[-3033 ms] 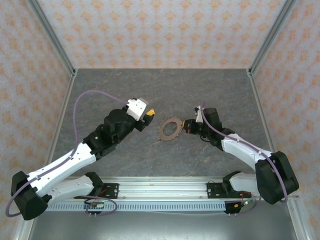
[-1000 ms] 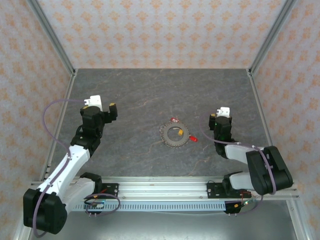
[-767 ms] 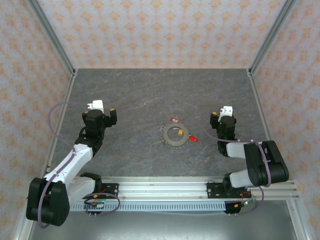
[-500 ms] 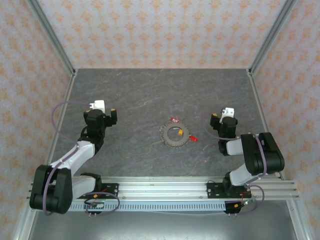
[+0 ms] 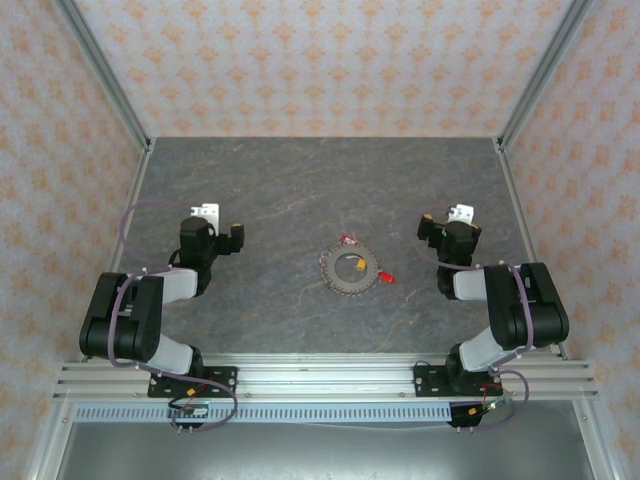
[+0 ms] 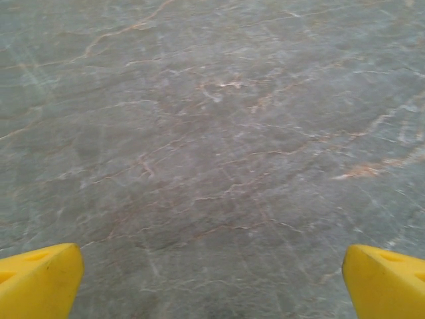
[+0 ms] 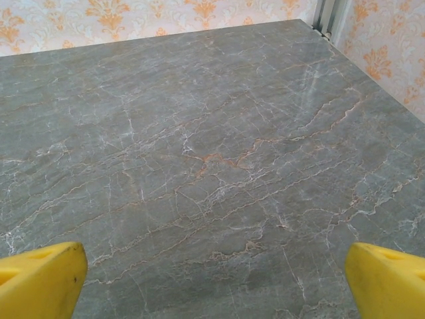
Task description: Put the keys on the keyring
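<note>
The toothed silver-grey keyring (image 5: 350,270) lies flat at mid-table. A yellow-headed key (image 5: 358,269) rests inside its central hole. One red key (image 5: 347,239) lies just beyond the ring's far edge, and another red key (image 5: 385,277) lies just off its right edge. My left gripper (image 5: 228,240) hangs well to the left of the ring, and its yellow fingertips (image 6: 40,282) stand wide apart over bare stone, open (image 6: 212,289). My right gripper (image 5: 435,232) sits well to the ring's right. It is also open (image 7: 216,286), with nothing between its fingertips (image 7: 388,282).
Both arms are folded back near their bases on the rail (image 5: 320,380). The grey marble tabletop (image 5: 330,180) is fenced by patterned walls, with aluminium posts (image 5: 530,80) at the back corners. The right wrist view looks toward the far right corner post (image 7: 325,16).
Both arms pulled back from the ring and folded toward their bases. The right gripper's jaws spread wider. The yellow key now lies in the ring's hole; the ring shifted a little and the red keys now lie beside it.
</note>
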Available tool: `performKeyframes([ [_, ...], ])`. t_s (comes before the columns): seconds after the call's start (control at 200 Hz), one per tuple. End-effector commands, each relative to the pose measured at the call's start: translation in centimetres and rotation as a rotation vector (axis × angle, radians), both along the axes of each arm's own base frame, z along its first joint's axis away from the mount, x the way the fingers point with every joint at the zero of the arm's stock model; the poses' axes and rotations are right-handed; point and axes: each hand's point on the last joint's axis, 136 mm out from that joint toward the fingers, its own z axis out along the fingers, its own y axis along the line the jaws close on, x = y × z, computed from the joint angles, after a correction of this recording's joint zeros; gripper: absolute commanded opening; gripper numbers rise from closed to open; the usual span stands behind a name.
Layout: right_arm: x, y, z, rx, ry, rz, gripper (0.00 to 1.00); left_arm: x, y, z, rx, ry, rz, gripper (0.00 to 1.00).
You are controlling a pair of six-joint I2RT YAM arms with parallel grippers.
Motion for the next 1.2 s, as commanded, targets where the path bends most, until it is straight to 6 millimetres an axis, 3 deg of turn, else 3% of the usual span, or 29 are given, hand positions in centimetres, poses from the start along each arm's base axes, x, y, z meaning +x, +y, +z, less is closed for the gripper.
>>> performKeyframes([
  [0.0,0.0,-0.1,0.2,0.009,-0.006,-0.008,0.99,1.2,1.6,2.2,0.006,-0.089,0.109,1.0],
  [0.125,0.0,-0.1,0.2,0.008,-0.007,-0.008,0.99,1.1,1.2,2.1,0.023,-0.085,0.096,1.0],
  [0.245,0.0,-0.1,0.3,0.009,-0.007,-0.008,0.99,0.3,-2.1,1.9,-0.011,-0.147,-0.125,1.0],
  [0.315,0.0,-0.1,0.3,0.009,-0.008,-0.008,0.99,0.5,-1.8,1.8,-0.02,-0.129,-0.115,1.0],
  [0.415,0.0,-0.1,0.2,0.009,-0.006,-0.008,0.99,0.8,1.4,1.7,0.005,-0.11,0.095,1.0],
  [0.541,0.0,-0.1,0.3,0.009,-0.008,-0.009,0.99,0.8,1.2,1.7,0.027,-0.106,0.101,1.0],
  [0.661,0.0,-0.1,0.2,0.009,-0.006,-0.008,0.99,0.6,-1.2,1.7,-0.01,-0.125,-0.068,1.0],
  [0.736,0.0,-0.1,0.3,0.009,-0.008,-0.008,0.99,0.6,-1.0,1.7,-0.013,-0.125,-0.062,1.0],
  [0.811,0.0,-0.1,0.3,0.009,-0.009,-0.008,0.99,0.8,1.5,1.6,0.01,-0.102,0.107,1.0],
  [1.196,0.0,-0.1,0.2,0.009,-0.006,-0.008,0.99,0.8,0.6,1.7,0.016,-0.11,0.06,1.0],
])
